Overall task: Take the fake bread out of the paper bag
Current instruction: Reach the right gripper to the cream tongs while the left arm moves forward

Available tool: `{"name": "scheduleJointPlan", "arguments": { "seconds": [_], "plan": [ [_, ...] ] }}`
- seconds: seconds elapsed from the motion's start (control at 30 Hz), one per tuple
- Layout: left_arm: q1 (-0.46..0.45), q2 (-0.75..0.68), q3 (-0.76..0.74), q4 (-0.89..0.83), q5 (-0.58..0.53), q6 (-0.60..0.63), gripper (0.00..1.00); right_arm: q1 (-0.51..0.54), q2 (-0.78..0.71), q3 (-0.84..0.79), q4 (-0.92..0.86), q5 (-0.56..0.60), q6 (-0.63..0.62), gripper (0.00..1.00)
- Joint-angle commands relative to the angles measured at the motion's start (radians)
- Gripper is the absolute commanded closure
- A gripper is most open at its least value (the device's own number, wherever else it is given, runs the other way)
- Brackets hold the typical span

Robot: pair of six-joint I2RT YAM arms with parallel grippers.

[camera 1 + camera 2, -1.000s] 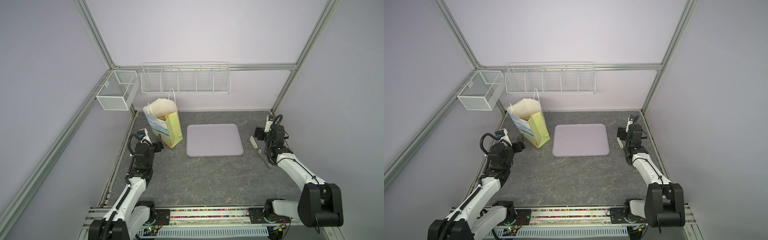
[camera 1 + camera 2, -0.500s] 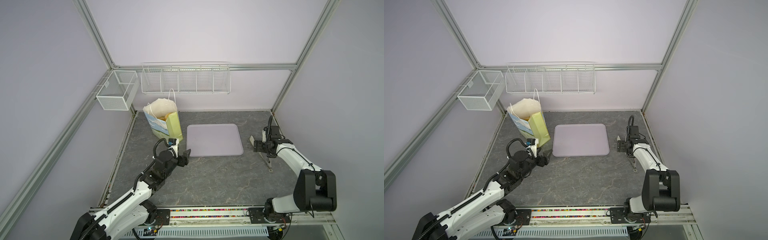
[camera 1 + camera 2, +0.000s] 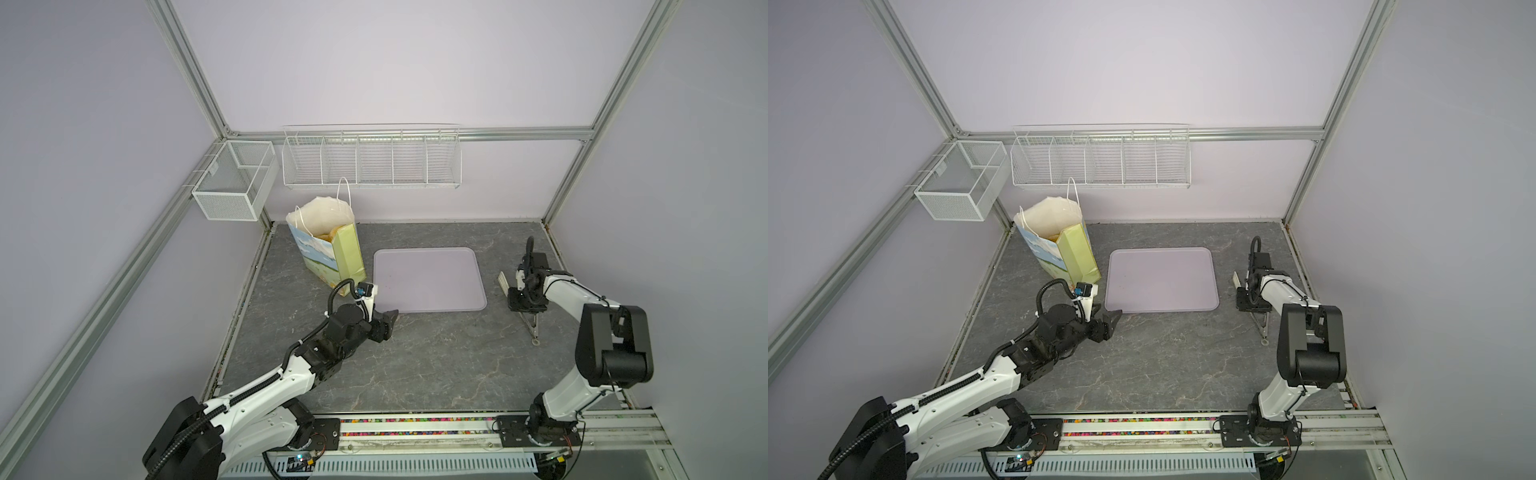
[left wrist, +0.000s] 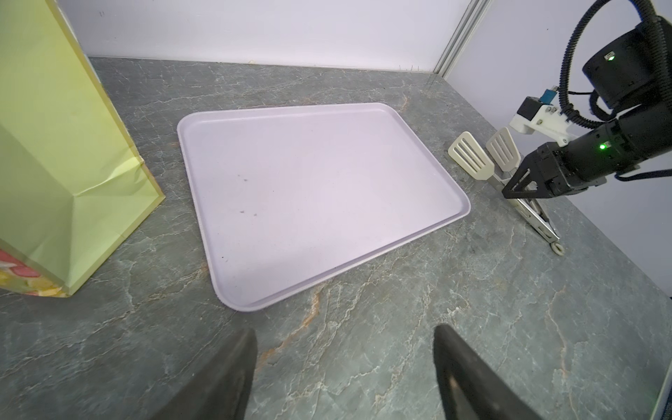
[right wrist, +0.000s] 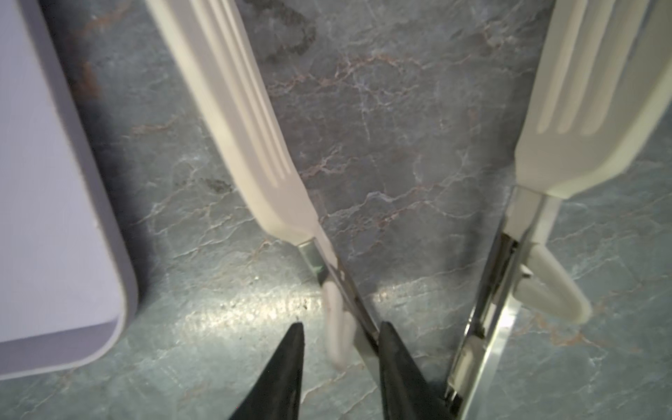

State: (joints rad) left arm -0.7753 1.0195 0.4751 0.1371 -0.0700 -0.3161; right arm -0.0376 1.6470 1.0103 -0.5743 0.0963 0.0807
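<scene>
Tray (image 3: 428, 278) sits centre, bag (image 3: 349, 257) upright far left beside it, left gripper (image 3: 390, 323) spread wide off the tray's near-left corner, right gripper (image 5: 342, 325) narrow around one tongs (image 5: 254, 152) arm, grip unclear, bread (image 3: 327, 236) down inside the bag.

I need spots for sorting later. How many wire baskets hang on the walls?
2. A small mesh basket hangs at the left wall, and a long divided rack hangs on the back wall, above the paper bag. None seem hidden.
</scene>
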Motion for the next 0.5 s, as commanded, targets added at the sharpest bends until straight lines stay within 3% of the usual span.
{"name": "scheduleJointPlan", "arguments": {
  "seconds": [0.0,0.1,0.2,0.47],
  "plan": [
    [-0.004,-0.012,0.027,0.018,0.0,0.014,0.24,0.003,-0.066,-0.039,0.005,-0.042,-0.028,0.73],
    [-0.004,-0.014,0.027,0.02,-0.003,0.02,0.24,0.007,-0.105,-0.069,0.007,-0.056,-0.033,0.81],
    [-0.004,-0.002,0.026,0.026,-0.004,0.021,0.24,0.022,-0.131,-0.099,0.011,-0.071,-0.027,0.84],
    [-0.004,0.045,0.039,0.036,0.029,0.008,0.24,0.023,-0.086,-0.066,0.005,0.062,-0.012,0.62]
  ]
}}
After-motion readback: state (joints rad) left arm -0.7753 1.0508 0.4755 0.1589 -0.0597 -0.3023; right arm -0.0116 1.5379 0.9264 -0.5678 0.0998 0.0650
